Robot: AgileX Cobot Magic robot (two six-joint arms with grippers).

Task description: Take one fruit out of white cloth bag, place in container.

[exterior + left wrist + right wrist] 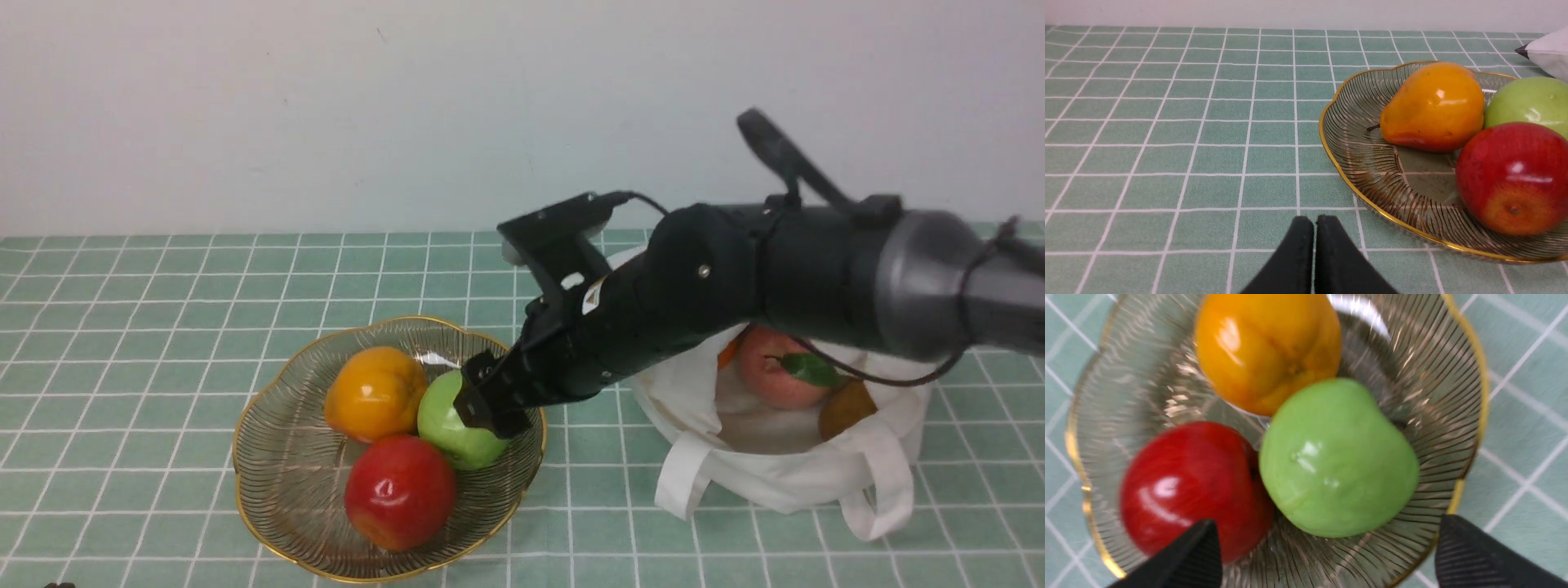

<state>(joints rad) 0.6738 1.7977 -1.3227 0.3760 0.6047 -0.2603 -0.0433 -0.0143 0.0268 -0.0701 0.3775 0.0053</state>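
Observation:
The light-green apple [447, 426] [1527, 102] [1337, 461] lies in the gold-rimmed glass bowl [238, 445] [1321, 122] [1483, 375], leaning against the red apple and the orange fruit. My right gripper [490, 404] [1327, 524] hovers just over it, open; in the right wrist view its fingers stand wide apart, clear of the apple on both sides. The white cloth bag [784, 482] sits to the right of the bowl, under my right arm, mouth open. My left gripper [1314, 220] is shut and empty, low over the tablecloth beside the bowl.
A red apple [400, 490] and an orange pear-shaped fruit [375, 392] share the bowl. A pinkish peach with a leaf [775, 367] and a brown fruit [849, 408] remain in the bag. The green checked tablecloth [122, 367] stretches to the left.

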